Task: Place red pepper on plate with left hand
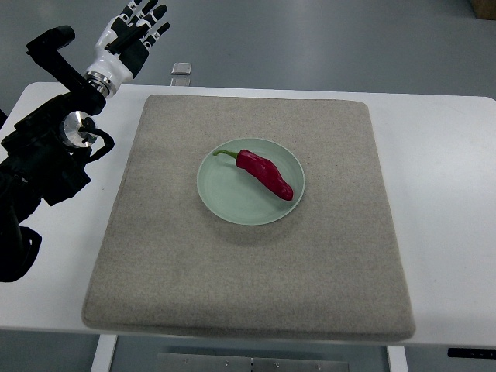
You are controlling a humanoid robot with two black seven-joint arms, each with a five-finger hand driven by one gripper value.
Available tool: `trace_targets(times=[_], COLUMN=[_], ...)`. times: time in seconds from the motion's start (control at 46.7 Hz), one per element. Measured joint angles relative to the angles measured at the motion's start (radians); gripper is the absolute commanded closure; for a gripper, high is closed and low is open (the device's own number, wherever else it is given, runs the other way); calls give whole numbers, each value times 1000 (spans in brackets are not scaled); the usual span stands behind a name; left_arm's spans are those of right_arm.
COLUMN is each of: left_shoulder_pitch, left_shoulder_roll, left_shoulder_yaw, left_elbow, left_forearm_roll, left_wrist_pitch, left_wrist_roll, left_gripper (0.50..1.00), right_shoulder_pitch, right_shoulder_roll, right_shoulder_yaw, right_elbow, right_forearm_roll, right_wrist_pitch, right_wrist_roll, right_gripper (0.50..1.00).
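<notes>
A red pepper (pixel 265 173) with a green stem lies on the pale green plate (pixel 225 194), across its upper right part. The plate sits near the middle of a grey felt mat (pixel 248 263). My left hand (pixel 142 23) is raised at the top left, beyond the table's far edge and well away from the plate. Its fingers are spread and hold nothing. The black left arm (pixel 46 155) comes in along the left edge. The right arm does not show.
The mat covers most of a white table (pixel 449 194). A small grey metal block (pixel 181 70) lies at the table's far edge, right of my left hand. Grey floor shows beyond the table.
</notes>
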Motion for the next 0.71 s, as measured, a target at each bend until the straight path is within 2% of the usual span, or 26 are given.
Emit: trace_targets(times=[0.129, 0.493, 0.707], left_shoulder_pitch=[1, 32, 36], left_shoulder_roll=[19, 19, 19], left_shoulder_yaw=[-12, -47, -49], left_elbow=[-53, -45, -99], left_forearm_roll=[0, 7, 5], left_wrist_pitch=[18, 20, 28], left_wrist_roll=[-1, -2, -5], left_gripper=[542, 542, 542], right_shoulder_pitch=[0, 0, 0], right_shoulder_roll=[0, 0, 0], right_shoulder_yaw=[0, 0, 0], right_elbow=[0, 0, 0], right_forearm_roll=[0, 0, 0], right_wrist_pitch=[0, 0, 0], right_wrist_roll=[0, 0, 0], right_gripper=[568, 568, 568])
